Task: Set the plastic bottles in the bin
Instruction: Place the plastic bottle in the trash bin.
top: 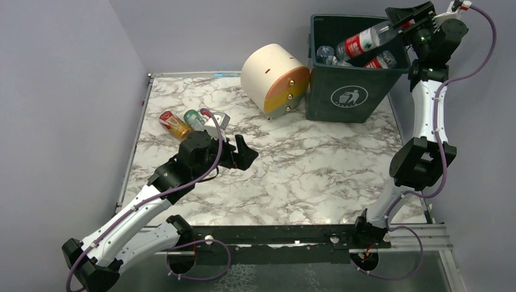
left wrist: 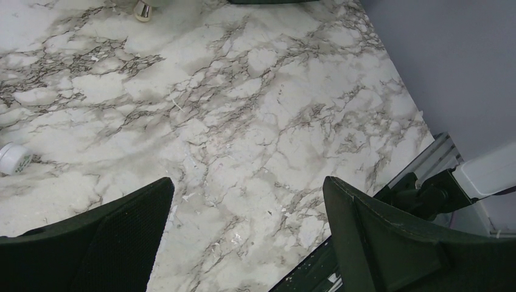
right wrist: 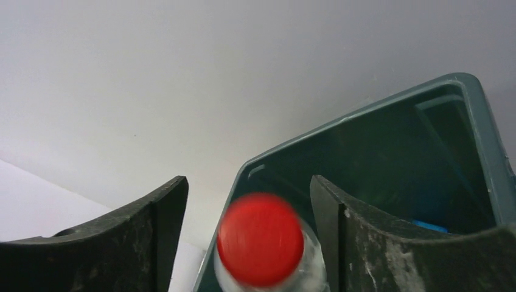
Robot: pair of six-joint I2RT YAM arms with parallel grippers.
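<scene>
The dark green bin [top: 353, 91] stands at the back right with bottles inside [top: 381, 61]. My right gripper [top: 406, 21] hangs over its rim, jaws open. A clear red-labelled bottle [top: 364, 41] lies tilted between the gripper and the bin. In the right wrist view its red cap [right wrist: 260, 239] is blurred between the open fingers of that gripper [right wrist: 246, 185], with a gap on the left, above the bin [right wrist: 389, 140]. My left gripper [top: 243, 155] is open and empty over the table [left wrist: 246, 182]. An orange bottle [top: 173, 125] and a green-labelled one [top: 195, 118] lie at the back left.
The cream-and-orange round drawer unit [top: 275, 78] lies beside the bin's left side. A white bottle end [left wrist: 13, 159] shows at the left of the left wrist view. Walls close in the marble table [top: 304, 170] on the left, back and right.
</scene>
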